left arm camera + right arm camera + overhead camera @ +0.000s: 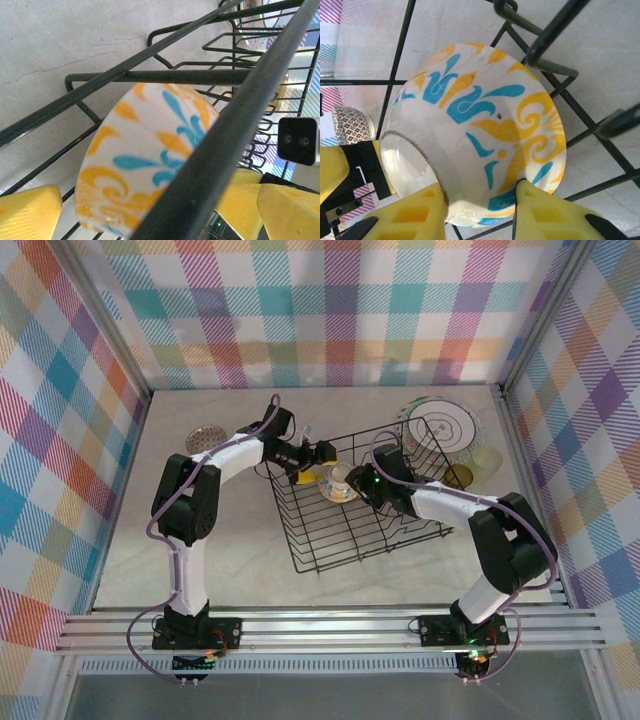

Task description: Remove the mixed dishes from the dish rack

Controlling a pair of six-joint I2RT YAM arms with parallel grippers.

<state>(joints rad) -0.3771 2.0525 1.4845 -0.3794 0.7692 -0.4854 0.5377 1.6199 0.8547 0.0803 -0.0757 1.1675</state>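
The dish rack, a black wire basket, stands tilted in the middle of the table. Inside its left end lies a white bowl with blue and yellow swirls, on its side. My right gripper reaches into the rack and is shut on this bowl, one yellow finger at the foot ring and the other on the flared wall near the rim. My left gripper hovers open at the rack's left rim, its fingers reaching inside past the wires. The bowl sits between and beyond its spread fingertips.
A cream plate with dark lines, a pale-green cup and an amber cup stand at the back right. A small patterned dish lies at the back left. A patterned cup shows past the rack.
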